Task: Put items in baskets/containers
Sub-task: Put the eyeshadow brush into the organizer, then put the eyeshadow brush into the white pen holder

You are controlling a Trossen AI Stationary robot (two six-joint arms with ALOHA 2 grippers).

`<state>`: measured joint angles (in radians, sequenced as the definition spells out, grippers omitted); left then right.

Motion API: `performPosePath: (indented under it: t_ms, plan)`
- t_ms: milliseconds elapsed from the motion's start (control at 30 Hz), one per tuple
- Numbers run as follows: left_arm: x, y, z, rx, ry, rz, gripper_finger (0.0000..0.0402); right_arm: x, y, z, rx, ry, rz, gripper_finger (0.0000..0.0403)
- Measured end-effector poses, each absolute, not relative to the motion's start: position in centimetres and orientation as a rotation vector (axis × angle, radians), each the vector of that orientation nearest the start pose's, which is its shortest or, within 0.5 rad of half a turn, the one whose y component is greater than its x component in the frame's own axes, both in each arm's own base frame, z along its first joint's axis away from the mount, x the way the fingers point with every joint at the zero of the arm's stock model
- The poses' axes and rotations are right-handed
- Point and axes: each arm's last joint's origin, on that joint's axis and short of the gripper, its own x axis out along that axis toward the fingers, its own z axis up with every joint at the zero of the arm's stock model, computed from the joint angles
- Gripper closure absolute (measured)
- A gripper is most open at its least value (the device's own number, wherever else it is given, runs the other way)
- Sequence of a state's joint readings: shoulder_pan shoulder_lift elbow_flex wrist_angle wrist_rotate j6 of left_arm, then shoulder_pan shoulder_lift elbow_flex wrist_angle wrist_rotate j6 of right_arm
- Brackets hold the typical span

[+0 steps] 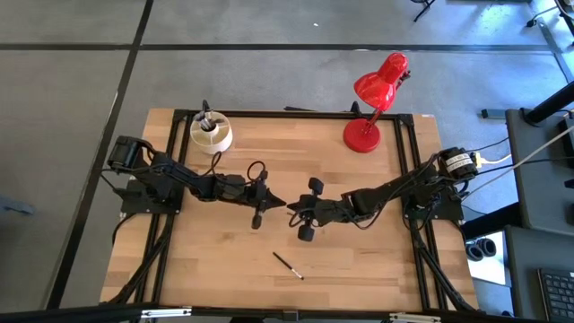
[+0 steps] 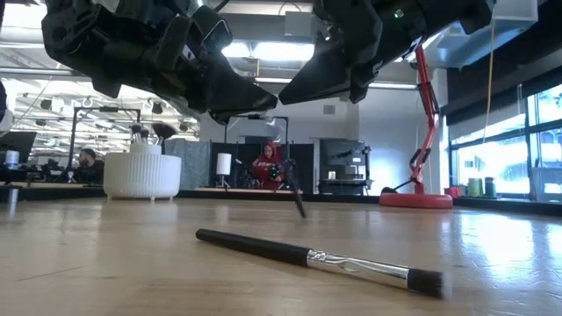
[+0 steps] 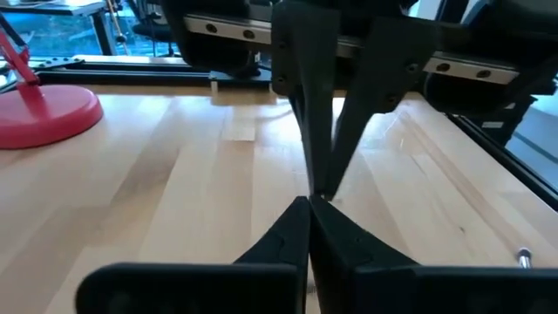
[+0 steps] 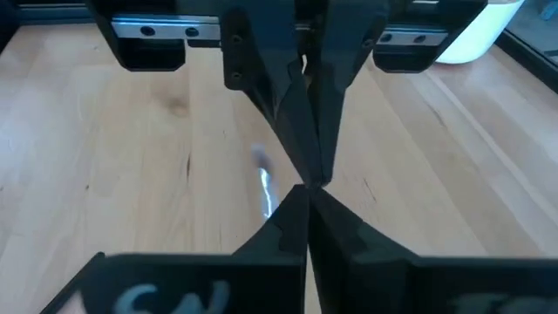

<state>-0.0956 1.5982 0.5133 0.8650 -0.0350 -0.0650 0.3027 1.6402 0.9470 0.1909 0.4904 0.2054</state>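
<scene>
Both grippers hover above the table's middle, tip to tip: my left gripper (image 1: 273, 203) comes from the left and my right gripper (image 1: 294, 209) from the right, both shut. Under their meeting point a thin dark makeup brush (image 2: 299, 204) hangs tilted. Its silver ferrule (image 4: 264, 187) shows in the right wrist view. A second brush (image 1: 289, 266) lies flat on the table nearer the near edge, also seen in the low view (image 2: 316, 256). The cream-white cup (image 1: 211, 134) stands at the far left with several brushes upright in it. My left gripper reaches in level from the table's left, its fingertips (image 4: 314, 170) at the hanging brush's upper end. The two grippers hide the place of contact, so which part it has cannot be told. My right gripper reaches in level from the table's right, its fingertips (image 3: 321, 179) at the same spot. The brush hangs below, tilted, and I cannot tell whether its lower end touches the table.
A red desk lamp (image 1: 363, 135) stands on its round base at the far right of the table. Black frame rails (image 1: 287, 114) run along the far edge and both sides. Bare wood lies around the loose brush near the near edge.
</scene>
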Motion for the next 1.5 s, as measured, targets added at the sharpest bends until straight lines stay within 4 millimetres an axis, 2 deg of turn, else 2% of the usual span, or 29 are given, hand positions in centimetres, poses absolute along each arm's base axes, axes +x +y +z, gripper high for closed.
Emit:
performPosePath:
  t_ms: [200,333,500,667,867,967,1233,1500]
  plan:
    - [28.8,-2.7,15.7,-0.052,0.224,-0.052,0.04,33.5,9.0,21.1,-0.004,0.439,-0.255,0.0397]
    - [28.6,-2.5,15.0,-0.085,0.299,0.008,0.0398,33.1,8.5,20.5,-0.006,0.499,-0.328,0.0395]
    - [27.5,-2.5,13.0,-0.212,0.549,0.039,0.0387,31.9,7.1,18.8,0.062,0.681,-0.443,0.0362]
    - [25.8,-2.8,11.0,-0.304,0.818,0.1,0.0337,31.0,6.4,18.0,0.094,0.756,-0.551,0.0332]
    - [25.6,-4.1,11.0,-0.274,0.832,0.052,0.0264,31.0,6.4,18.1,0.096,0.748,-0.563,0.032]
    - [25.5,-4.5,11.0,-0.265,0.847,0.002,0.0244,31.0,6.4,18.0,0.098,0.749,-0.564,0.0322]
    - [25.3,-4.6,10.9,-0.307,0.871,0.016,0.0256,31.0,6.4,18.0,0.096,0.753,-0.557,0.0321]
    - [25.8,-5.0,11.3,-0.472,0.893,-0.068,0.0263,31.0,6.5,18.0,0.1,0.759,-0.548,0.0321]
